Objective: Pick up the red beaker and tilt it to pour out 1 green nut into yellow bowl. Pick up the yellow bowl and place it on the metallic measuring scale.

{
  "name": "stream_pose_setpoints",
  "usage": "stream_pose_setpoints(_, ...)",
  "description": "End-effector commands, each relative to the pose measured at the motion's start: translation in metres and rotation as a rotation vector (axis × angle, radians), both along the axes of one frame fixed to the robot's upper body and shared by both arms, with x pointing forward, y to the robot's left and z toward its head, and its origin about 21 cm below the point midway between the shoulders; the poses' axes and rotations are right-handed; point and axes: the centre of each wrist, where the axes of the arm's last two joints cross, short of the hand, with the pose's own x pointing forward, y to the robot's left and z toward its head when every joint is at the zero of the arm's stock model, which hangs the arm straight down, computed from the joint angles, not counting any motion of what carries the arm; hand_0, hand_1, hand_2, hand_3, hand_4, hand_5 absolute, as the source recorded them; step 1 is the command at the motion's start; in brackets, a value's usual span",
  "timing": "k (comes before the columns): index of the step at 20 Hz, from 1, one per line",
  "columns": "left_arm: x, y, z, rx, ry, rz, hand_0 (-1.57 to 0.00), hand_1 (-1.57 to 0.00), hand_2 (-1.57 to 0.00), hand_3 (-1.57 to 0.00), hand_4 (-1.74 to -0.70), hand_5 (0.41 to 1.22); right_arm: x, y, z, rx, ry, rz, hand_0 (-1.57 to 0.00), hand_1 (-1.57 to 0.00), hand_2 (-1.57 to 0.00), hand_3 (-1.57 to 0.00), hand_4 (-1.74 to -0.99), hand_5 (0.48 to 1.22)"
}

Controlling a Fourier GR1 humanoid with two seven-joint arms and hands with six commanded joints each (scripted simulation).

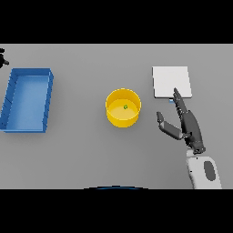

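Yellow bowl (123, 108) sits upright near table (91, 154) center, 1 green nut (125, 107) inside on its floor. Right hand (186, 123) is right of the bowl, apart from it, fingers straight and spread loosely, thumb angled out toward the bowl, holding nothing; fingertips reach over the lower right edge of the metallic measuring scale (170, 81). Scale is a flat pale square, up and right of the bowl, a bare strip of table between the 2. Blue tray (27, 99) lies along the left side, well apart from the bowl, open grey surface between them. Left hand (2, 58) shows only as a dark bit at the left edge, above the tray; cannot tell its finger state. Wide bare table in front of the bowl and behind it. Red beaker not seen in the head view.
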Motion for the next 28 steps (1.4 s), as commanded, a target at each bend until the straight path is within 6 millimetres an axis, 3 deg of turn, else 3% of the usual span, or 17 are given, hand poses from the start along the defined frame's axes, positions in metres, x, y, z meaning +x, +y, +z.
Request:
stream_pose_setpoints(1, -0.006, -0.001, -0.004, -0.006, 0.001, 0.012, -1.57, -1.57, -1.57, -1.33, -1.74, 1.190, 0.000, -0.001, -0.001, 0.010, 0.004, 0.000, 0.00, 0.00, 0.00, 0.00, -1.332, 0.723)
stream_pose_setpoints(3, -0.015, -0.003, -0.005, -0.018, -0.004, 0.026, -1.57, -1.57, -1.57, -1.37, -1.68, 1.106, 0.001, -0.002, 0.000, 0.010, -0.001, -0.002, 0.00, 0.00, 0.00, 0.00, -1.336, 0.727)
stream_pose_setpoints(5, -0.023, -0.011, -0.011, -0.036, 0.016, -0.006, -1.57, -1.57, -1.57, -1.44, -1.59, 0.962, -0.001, 0.000, 0.000, 0.001, -0.008, -0.001, 0.00, 0.00, 0.00, 0.00, -1.326, 0.728)
stream_pose_setpoints(8, -0.035, -0.014, -0.020, -0.051, 0.058, -0.039, -1.57, -1.57, -1.57, -0.93, -1.25, 0.810, 0.000, 0.002, 0.002, 0.001, -0.001, -0.001, 0.00, 0.00, 0.00, 0.00, -1.327, 0.730)
stream_pose_setpoints(9, -0.040, -0.018, -0.018, -0.079, 0.052, -0.084, -1.57, -1.52, -1.41, -0.85, -1.13, 0.779, 0.000, 0.004, 0.002, 0.004, -0.004, -0.004, 0.00, 0.00, 0.00, 0.00, -1.325, 0.731)
stream_pose_setpoints(10, -0.042, -0.018, -0.014, -0.118, 0.060, -0.110, -1.44, -1.29, -1.16, -0.71, -1.05, 0.757, 0.001, 0.004, 0.003, 0.000, -0.011, -0.006, 0.00, 0.00, 0.00, 0.00, -1.320, 0.731)
stream_pose_setpoints(13, -0.047, -0.018, -0.005, -0.160, 0.089, -0.173, -0.79, -0.66, -0.60, -0.37, -0.88, 0.701, -0.001, 0.001, 0.000, -0.002, -0.011, -0.003, 0.00, 0.00, 0.00, 0.00, -1.320, 0.726)
stream_pose_setpoints(16, -0.046, -0.017, -0.001, -0.121, 0.150, -0.197, -0.40, -0.34, -0.31, -0.19, -0.81, 0.667, -0.001, -0.001, 0.000, -0.006, -0.008, -0.009, 0.00, 0.00, 0.00, 0.00, -1.316, 0.724)
stream_pose_setpoints(19, -0.047, -0.016, -0.003, -0.086, 0.190, -0.203, -0.21, -0.17, -0.16, -0.10, -0.78, 0.655, 0.000, 0.001, -0.004, -0.020, -0.005, -0.010, 0.00, 0.00, 0.00, 0.00, -1.308, 0.717)
stream_pose_setpoints(25, -0.047, -0.018, -0.012, -0.064, 0.137, -0.205, -0.05, -0.04, -0.04, -0.02, -0.73, 0.661, 0.001, 0.004, 0.003, -0.028, 0.001, -0.012, 0.00, 0.00, 0.00, 0.00, -1.277, 0.704)
stream_pose_setpoints(28, -0.046, -0.019, -0.009, -0.077, 0.098, -0.212, -0.03, -0.02, -0.02, -0.01, -0.72, 0.675, 0.010, 0.010, 0.016, -0.184, -0.012, -0.011, 0.00, 0.00, 0.00, 0.00, -1.222, 0.662)
